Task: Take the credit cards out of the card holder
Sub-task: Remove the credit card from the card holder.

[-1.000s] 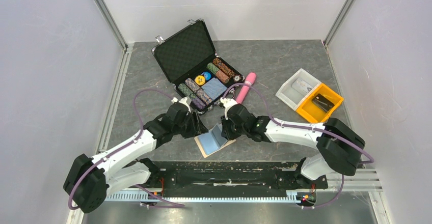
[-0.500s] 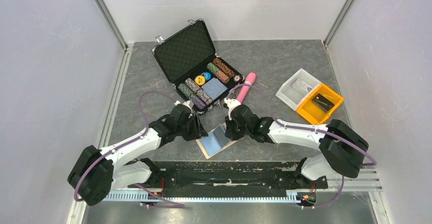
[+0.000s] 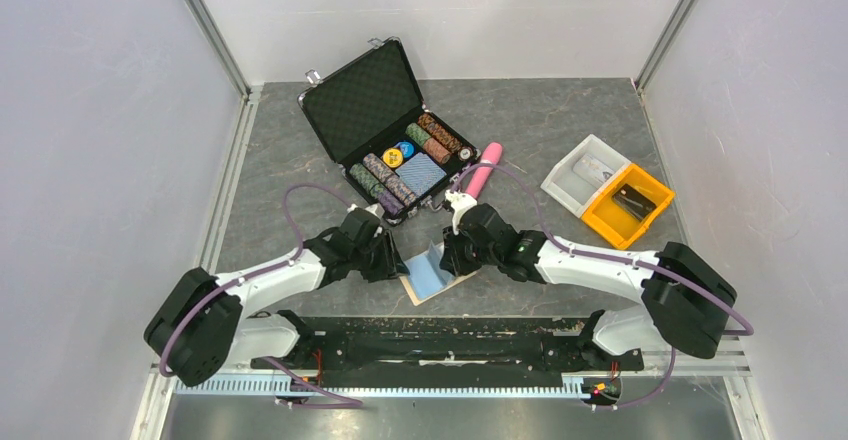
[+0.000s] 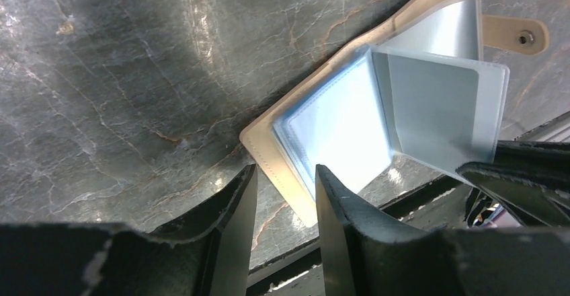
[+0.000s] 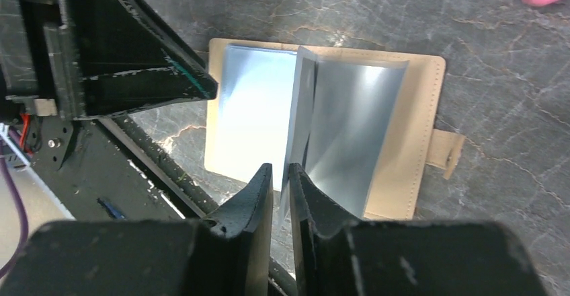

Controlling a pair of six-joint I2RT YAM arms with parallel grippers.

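Note:
The tan card holder (image 3: pixel 418 286) lies open near the table's front edge, its tab (image 5: pixel 448 152) pointing right. Clear sleeve leaves inside show light blue and silvery card faces (image 4: pixel 343 128). My right gripper (image 3: pixel 447 260) is shut on one sleeve leaf (image 5: pixel 300 101) and holds it upright above the holder (image 5: pixel 417 128). Whether a card is in that leaf I cannot tell. My left gripper (image 3: pixel 392 265) is open, its fingers on either side of the holder's tan left edge (image 4: pixel 262 155), just above it.
An open black chip case (image 3: pixel 362 102) with poker chips stands behind. A pink tube (image 3: pixel 483 170) lies right of it. White (image 3: pixel 585 175) and yellow (image 3: pixel 628 203) bins sit at the right. The black rail (image 3: pixel 450 340) runs just in front of the holder.
My left gripper has moved down to the holder's left edge. My right gripper has shifted slightly right, still holding the leaf upright.

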